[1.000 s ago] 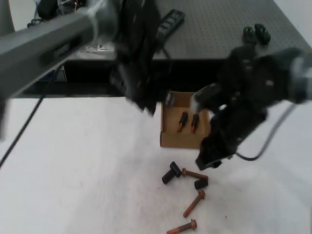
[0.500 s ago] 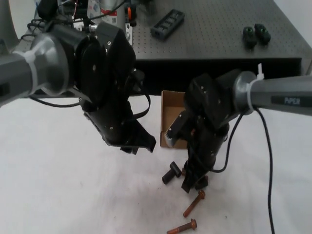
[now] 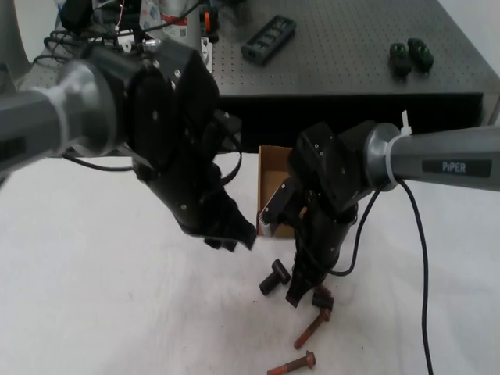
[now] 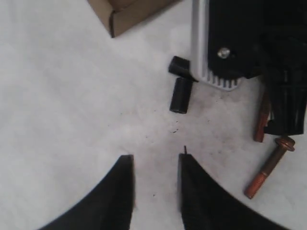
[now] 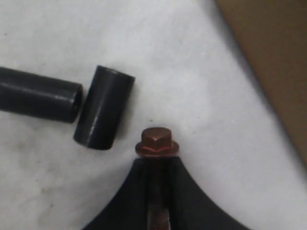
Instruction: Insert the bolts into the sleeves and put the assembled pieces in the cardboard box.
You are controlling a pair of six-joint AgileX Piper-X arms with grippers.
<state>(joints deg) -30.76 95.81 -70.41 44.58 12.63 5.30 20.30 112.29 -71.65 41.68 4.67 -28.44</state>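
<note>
White cloth (image 3: 101, 312) over the bench, covering the lower two thirds of the high view. Above it, across the top of the frame, a grey perforated table (image 3: 344, 55).

Left arm (image 3: 148, 125), bulky and dark, extending from the left edge and bent down toward the centre. Left gripper (image 3: 231, 237) hanging over bare cloth just left of centre, with its fingers parted and nothing between them.

Right arm (image 3: 437, 160) extending from the right edge and angled down to lower centre. Right gripper (image 3: 300, 294) low over the cloth, fingers closed on the shank of a copper-coloured bolt (image 5: 157, 142), the hexagonal head sticking out just past the fingertips.

Cardboard box (image 3: 273, 168) at the centre of the frame, open on top, largely hidden behind the right arm; contents not visible.

Two black sleeves (image 3: 274, 278) lying on the cloth in lower centre, below the box and just left of the right gripper. One end set against or almost against the other's side; contact impossible to tell.

Third sleeve (image 3: 322, 297) just right of the right gripper.

Lower still, two loose bolts flat on the cloth: one slanted bolt (image 3: 311, 330) below the third sleeve, one last bolt (image 3: 291, 364) near the bottom edge.
</note>
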